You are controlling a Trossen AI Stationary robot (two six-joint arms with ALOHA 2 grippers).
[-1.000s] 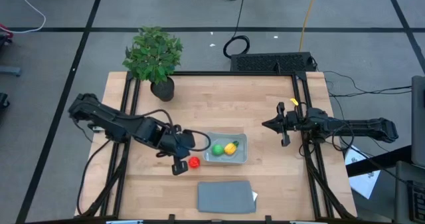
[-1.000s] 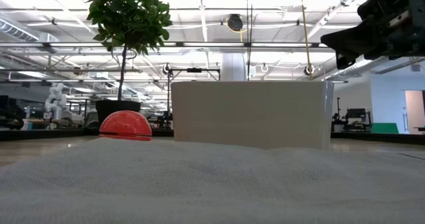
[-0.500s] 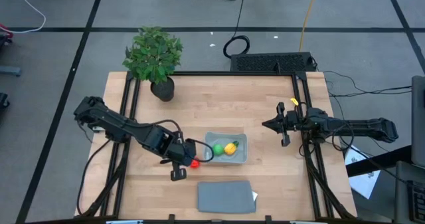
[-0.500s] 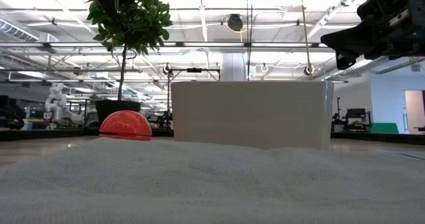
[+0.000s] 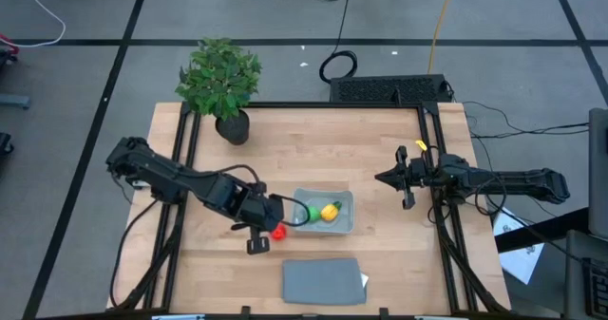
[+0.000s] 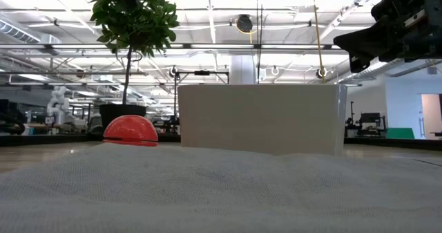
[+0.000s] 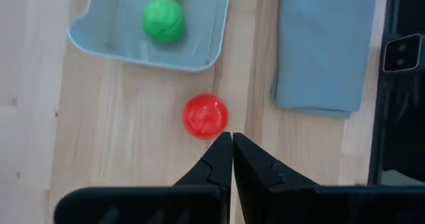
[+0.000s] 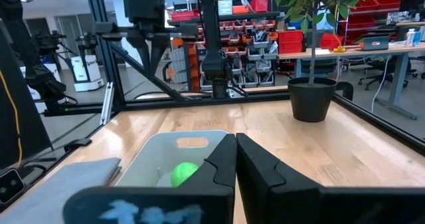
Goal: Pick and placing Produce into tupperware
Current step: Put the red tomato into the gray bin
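Reaching in from the left of the high view, the left gripper (image 5: 273, 221), fingers pressed together and empty, hovers over the red ball (image 5: 278, 233) beside the tupperware (image 5: 344, 223).

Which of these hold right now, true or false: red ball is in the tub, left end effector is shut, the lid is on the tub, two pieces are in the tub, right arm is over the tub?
1. The red ball is in the tub. False: it lies on the table beside the tub.
2. The left end effector is shut. True, empty, just short of the ball.
3. The grey lid is on the tub. False: it lies flat apart from it.
4. The green ball and the yellow piece are in the tub. True.
5. The right end effector is over the tub. False: it waits off to the side.
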